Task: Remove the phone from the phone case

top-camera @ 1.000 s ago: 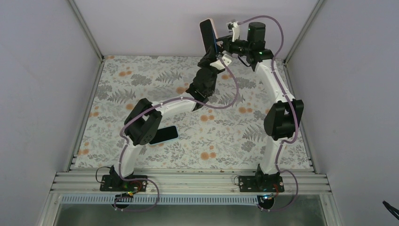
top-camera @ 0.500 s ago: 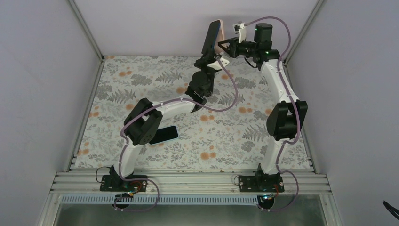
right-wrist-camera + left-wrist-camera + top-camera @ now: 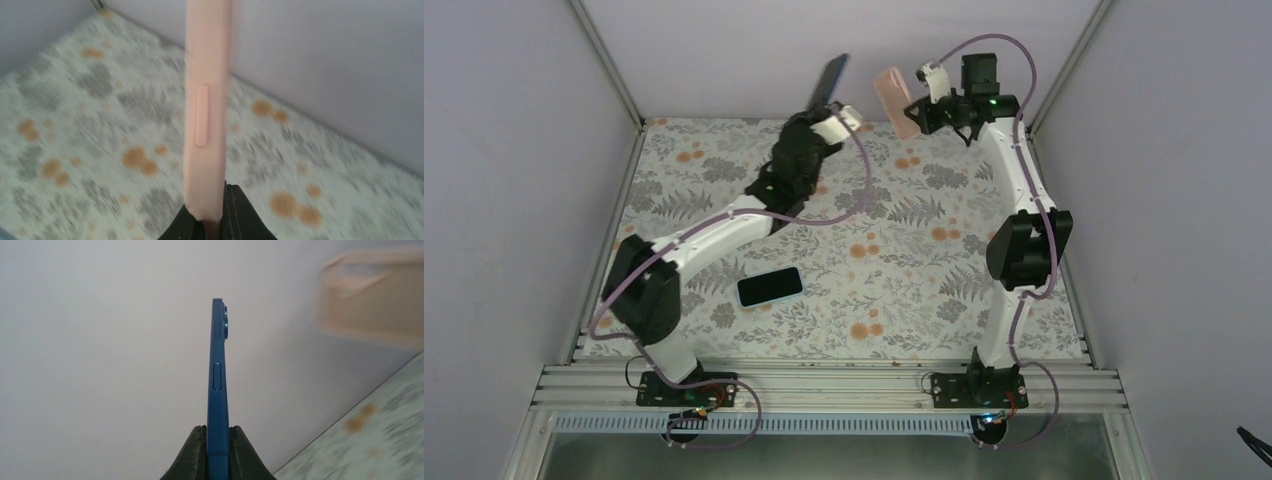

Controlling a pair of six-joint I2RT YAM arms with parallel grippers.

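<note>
Top external shows your left gripper (image 3: pixel 823 112) clamped on the bare phone (image 3: pixel 830 80) and your right gripper (image 3: pixel 914 112) pinching the empty phone case (image 3: pixel 890 98), raised and apart; set both down clear of the second phone (image 3: pixel 770 287) on the table (image 3: pixel 924 300). Left wrist: only the phone's end is held, so move slowly. Right wrist: same narrow pinch.

Left fingers (image 3: pixel 192 460), right fingers (image 3: pixel 242 222): tight, aloft.
</note>
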